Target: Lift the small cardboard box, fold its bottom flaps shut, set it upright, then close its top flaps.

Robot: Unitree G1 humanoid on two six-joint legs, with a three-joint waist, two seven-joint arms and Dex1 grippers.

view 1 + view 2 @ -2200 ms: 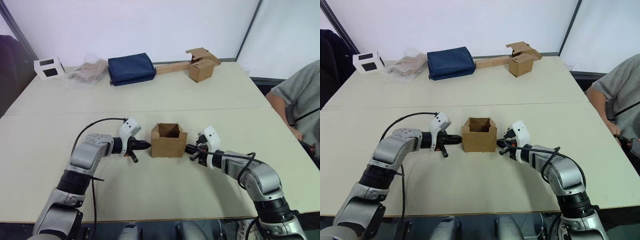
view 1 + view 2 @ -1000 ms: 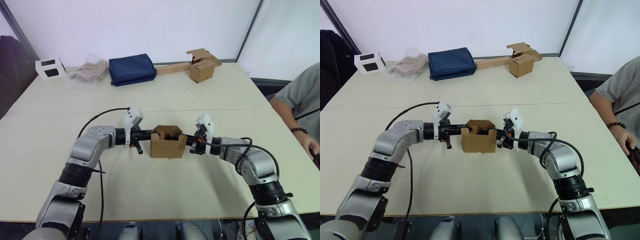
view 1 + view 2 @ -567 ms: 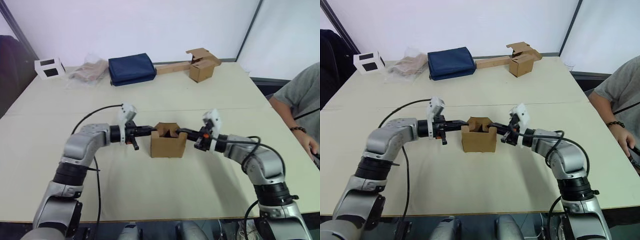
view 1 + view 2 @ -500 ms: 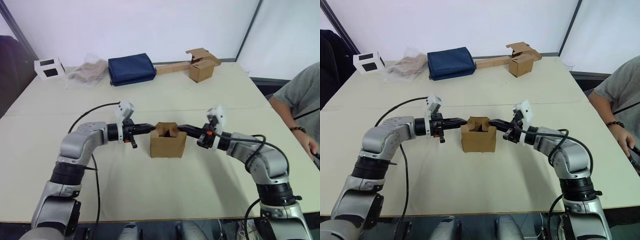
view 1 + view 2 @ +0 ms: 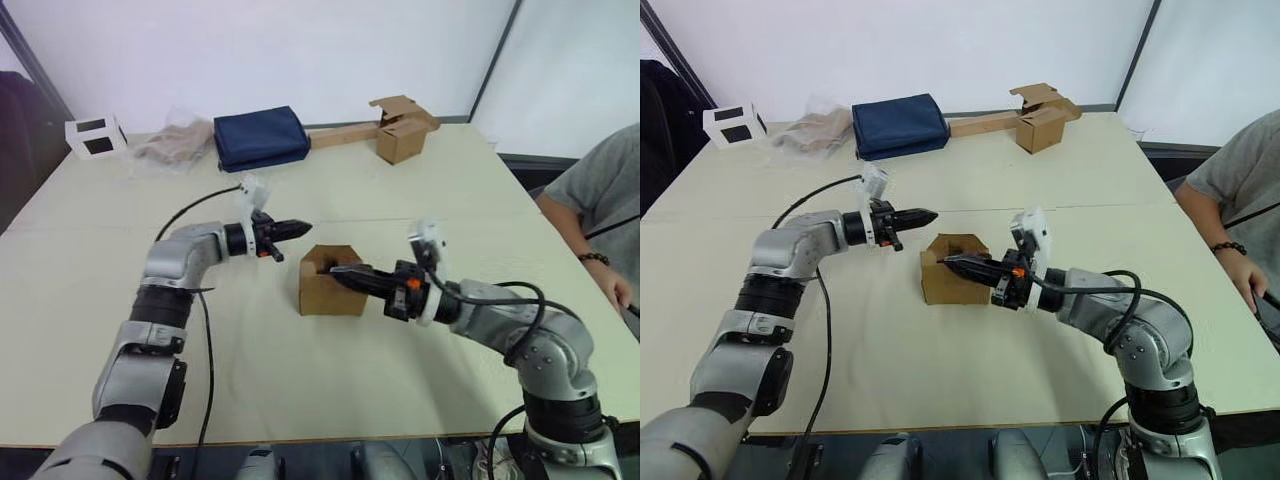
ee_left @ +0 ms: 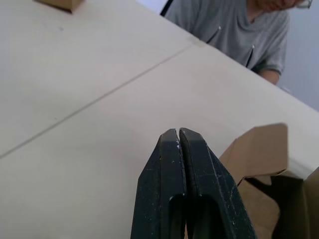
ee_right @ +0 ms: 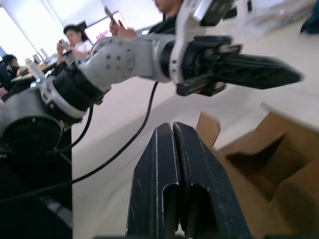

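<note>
The small cardboard box (image 5: 318,296) stands upright on the table's middle, and its bottom flaps are hidden beneath it. Its top flaps (image 5: 337,254) lean partly inward, the far one still raised in a peak. My right gripper (image 5: 334,270) is shut and empty. It reaches in from the right, with its fingertips lying across the box's top opening. My left gripper (image 5: 303,227), also shut and empty, hovers behind and to the left of the box, apart from it. The right wrist view shows the left gripper (image 7: 279,74) above the box (image 7: 259,164).
At the table's far edge lie a white box with dark windows (image 5: 88,137), a clear plastic bag (image 5: 175,141), a navy blue bag (image 5: 260,138) and another brown box on a long cardboard strip (image 5: 400,138). A seated person (image 5: 600,200) is at the right edge.
My left gripper has pulled away from the box's left rim, up and back. My right gripper has pushed in from the right rim over the box's top.
</note>
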